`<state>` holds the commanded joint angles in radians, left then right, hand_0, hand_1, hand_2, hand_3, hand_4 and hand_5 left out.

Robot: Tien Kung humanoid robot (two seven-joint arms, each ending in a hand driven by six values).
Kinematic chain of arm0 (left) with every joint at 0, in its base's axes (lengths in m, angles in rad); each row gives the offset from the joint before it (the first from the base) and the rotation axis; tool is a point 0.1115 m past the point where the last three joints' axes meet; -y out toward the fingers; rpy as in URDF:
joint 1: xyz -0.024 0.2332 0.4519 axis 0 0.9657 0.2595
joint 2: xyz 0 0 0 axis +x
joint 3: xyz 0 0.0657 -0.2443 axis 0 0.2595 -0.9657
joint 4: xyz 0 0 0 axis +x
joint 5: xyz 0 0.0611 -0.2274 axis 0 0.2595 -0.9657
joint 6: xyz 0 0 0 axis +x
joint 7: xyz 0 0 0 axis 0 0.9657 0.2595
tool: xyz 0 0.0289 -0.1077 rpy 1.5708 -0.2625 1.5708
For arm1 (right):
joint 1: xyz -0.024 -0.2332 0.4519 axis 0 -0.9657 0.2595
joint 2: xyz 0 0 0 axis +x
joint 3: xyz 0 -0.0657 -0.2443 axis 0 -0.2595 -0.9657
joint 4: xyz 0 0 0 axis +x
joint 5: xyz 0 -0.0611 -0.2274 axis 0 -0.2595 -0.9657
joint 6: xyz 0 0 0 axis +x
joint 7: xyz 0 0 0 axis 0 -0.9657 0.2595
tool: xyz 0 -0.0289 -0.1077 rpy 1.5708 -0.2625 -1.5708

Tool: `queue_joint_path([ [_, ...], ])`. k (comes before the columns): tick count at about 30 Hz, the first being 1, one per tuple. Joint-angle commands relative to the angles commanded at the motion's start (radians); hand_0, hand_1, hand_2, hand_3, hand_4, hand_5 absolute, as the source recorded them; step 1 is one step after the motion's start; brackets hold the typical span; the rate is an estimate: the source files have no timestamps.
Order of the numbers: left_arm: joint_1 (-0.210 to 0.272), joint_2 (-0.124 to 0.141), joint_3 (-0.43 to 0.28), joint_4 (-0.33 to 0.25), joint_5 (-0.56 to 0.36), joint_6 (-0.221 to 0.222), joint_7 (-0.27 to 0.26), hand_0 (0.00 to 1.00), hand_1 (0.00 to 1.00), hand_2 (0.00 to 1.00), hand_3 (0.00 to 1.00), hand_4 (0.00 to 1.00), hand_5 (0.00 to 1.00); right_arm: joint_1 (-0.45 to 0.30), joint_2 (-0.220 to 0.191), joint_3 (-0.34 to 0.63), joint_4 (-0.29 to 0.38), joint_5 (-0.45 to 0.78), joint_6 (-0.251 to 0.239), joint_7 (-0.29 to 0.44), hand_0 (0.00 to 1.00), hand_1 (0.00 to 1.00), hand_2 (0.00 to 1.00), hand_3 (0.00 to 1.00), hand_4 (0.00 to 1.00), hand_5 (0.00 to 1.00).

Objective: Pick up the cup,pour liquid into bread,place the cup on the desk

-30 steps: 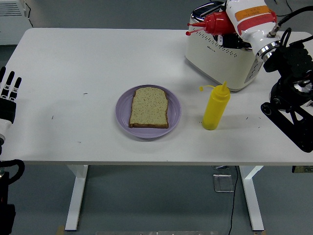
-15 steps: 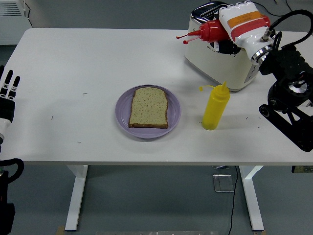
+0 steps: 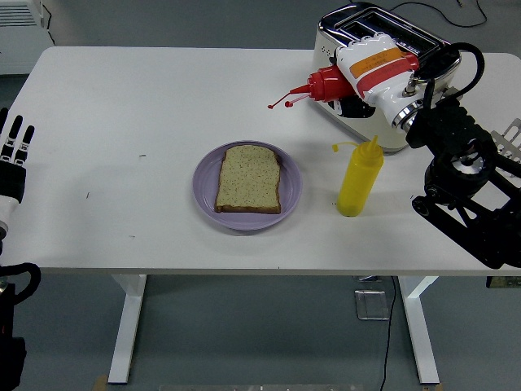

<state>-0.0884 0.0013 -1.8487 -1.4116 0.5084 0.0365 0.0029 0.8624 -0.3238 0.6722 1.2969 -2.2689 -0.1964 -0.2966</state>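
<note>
My right hand [image 3: 370, 67], in a white glove with an orange and red band, is shut on a red squeeze bottle [image 3: 322, 84]. The bottle lies nearly level in the air, its nozzle and dangling cap pointing left toward the plate. A slice of bread [image 3: 248, 178] lies flat on a purple plate [image 3: 291, 186] near the table's middle, below and left of the nozzle. A yellow squeeze bottle [image 3: 359, 177] stands upright right of the plate. My left hand [image 3: 14, 155] rests at the left edge, fingers straight.
A white and chrome toaster [image 3: 389, 32] stands at the back right, behind my right hand. My black right arm [image 3: 464, 187] reaches over the table's right side. The white table [image 3: 130, 114] stretches bare to the left.
My right hand has carried the red bottle left and down, away from above the toaster toward the plate. The left hand, bread and yellow bottle have stayed put.
</note>
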Motion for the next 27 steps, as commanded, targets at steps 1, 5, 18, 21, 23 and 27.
queue_joint_path([
  [1,0.000,0.000,-0.001,0.000,0.000,0.000,0.000,0.788,0.738,0.736,0.694,0.546,0.998,0.001,-0.003,0.016,0.002,0.000,-0.002,0.000,0.094,0.070,0.207,0.301,0.678,0.314],
  [5,0.002,0.001,-0.002,0.000,-0.001,0.001,0.000,0.788,0.738,0.736,0.694,0.546,0.998,0.001,-0.017,0.094,0.018,0.000,-0.009,0.001,0.094,0.070,0.207,0.301,0.678,0.314],
  [18,0.001,0.000,0.002,0.001,-0.001,0.001,0.000,0.788,0.738,0.736,0.695,0.547,0.998,-0.129,0.008,0.305,0.099,0.253,-0.236,0.101,0.105,0.081,0.211,0.302,0.674,0.305],
  [21,0.002,0.000,0.002,0.001,-0.001,0.002,0.000,0.788,0.738,0.736,0.695,0.547,0.998,-0.172,0.009,0.363,0.121,0.376,-0.238,0.165,0.105,0.081,0.211,0.302,0.674,0.305],
  [23,0.002,0.000,0.002,0.001,-0.002,0.002,0.000,0.788,0.738,0.736,0.695,0.547,0.998,-0.205,0.008,0.400,0.137,0.461,-0.230,0.211,0.105,0.081,0.211,0.302,0.674,0.305],
  [27,0.002,-0.001,0.005,0.001,-0.002,0.003,0.000,0.788,0.738,0.736,0.695,0.547,0.998,-0.267,0.009,0.455,0.154,0.630,-0.195,0.306,0.105,0.083,0.212,0.302,0.673,0.304],
])
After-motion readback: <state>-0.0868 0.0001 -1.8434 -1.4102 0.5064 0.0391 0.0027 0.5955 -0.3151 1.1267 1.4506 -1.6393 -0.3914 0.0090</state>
